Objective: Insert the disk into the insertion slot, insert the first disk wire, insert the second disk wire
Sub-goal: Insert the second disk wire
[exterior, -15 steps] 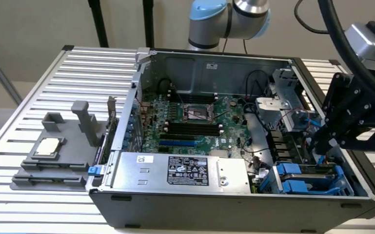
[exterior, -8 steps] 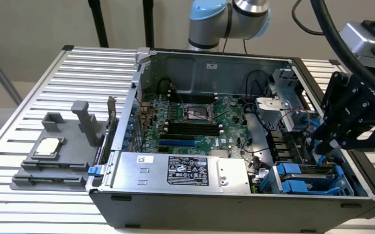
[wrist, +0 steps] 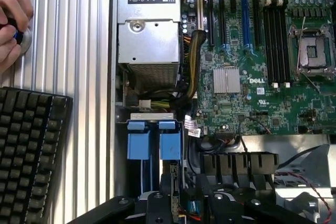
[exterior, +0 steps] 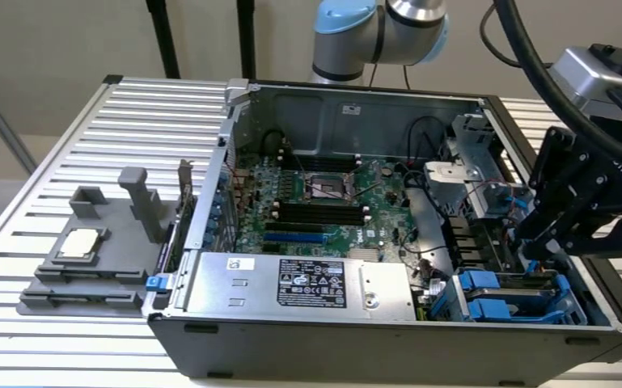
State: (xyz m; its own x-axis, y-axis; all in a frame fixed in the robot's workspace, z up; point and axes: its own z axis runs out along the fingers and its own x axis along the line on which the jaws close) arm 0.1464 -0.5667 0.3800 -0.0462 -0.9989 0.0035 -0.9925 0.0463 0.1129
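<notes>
Disk [exterior: 484, 284] looks seated in the slot [exterior: 556, 301], lower right of the exterior view; gripper [exterior: 526, 244] hovers just above, grip impossible to tell. Snag risk: loose wires [exterior: 492, 194] beside it could catch.

Oblique exterior, overhead wrist; common motherboard [exterior: 322, 206]

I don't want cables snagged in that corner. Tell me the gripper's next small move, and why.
Probably closing its fingers on the spot. The gripper hovers at about the height of the computer case's rim, right beside the insertion slot, whose blue tabs look level and seated, and thin red wires run close by, so a sideways move might catch them.
</notes>
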